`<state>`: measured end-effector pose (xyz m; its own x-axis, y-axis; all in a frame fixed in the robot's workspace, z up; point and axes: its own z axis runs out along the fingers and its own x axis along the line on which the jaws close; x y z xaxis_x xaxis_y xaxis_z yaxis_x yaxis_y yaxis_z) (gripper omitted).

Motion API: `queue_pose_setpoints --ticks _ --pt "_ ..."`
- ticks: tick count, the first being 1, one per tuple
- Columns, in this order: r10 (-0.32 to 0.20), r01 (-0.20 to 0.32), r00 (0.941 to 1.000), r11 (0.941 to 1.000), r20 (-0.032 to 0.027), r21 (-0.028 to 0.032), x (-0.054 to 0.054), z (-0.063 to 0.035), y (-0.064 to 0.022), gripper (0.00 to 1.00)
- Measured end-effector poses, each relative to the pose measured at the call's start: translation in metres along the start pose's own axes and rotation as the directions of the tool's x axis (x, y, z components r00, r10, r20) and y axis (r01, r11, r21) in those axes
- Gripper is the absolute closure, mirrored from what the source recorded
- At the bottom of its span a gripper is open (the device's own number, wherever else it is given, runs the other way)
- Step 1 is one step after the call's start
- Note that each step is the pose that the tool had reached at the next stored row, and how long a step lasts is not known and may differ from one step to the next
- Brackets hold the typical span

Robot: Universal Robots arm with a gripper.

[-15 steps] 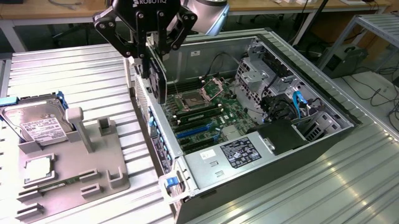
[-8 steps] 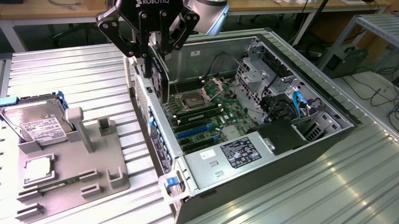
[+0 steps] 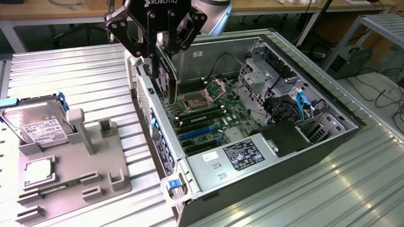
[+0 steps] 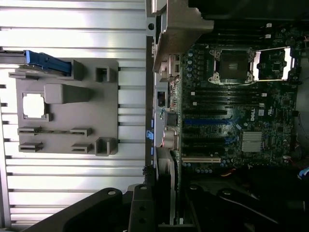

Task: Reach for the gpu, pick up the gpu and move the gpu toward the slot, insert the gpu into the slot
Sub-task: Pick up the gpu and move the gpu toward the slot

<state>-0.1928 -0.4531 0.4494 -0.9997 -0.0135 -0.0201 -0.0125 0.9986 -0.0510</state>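
Black gripper point(image 3: 162, 59) is clamped on the top edge of the gpu point(image 3: 167, 81), which hangs upright over the motherboard point(image 3: 235, 118), apart from the blue slot point(image 3: 198, 133). The card looks light, stiff and probably fragile, so bare edges suit gripping.

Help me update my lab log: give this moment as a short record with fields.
fingers: shut on the graphics card
graphics card: upright, edge down, over the open computer case, near its wall on the exterior view's left
blue slot: empty, on the green board inside the case
card to slot: apart, card above the board, not inserted
hard drive: on the grey holder, outside the case on the exterior view's left
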Motion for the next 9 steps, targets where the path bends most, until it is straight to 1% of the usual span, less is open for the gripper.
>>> queue_pose_setpoints --ticks 9 --pt "0.000 0.000 1.0000 1.0000 0.0000 0.0000 -0.0076 0.0002 -0.0001 0.72"
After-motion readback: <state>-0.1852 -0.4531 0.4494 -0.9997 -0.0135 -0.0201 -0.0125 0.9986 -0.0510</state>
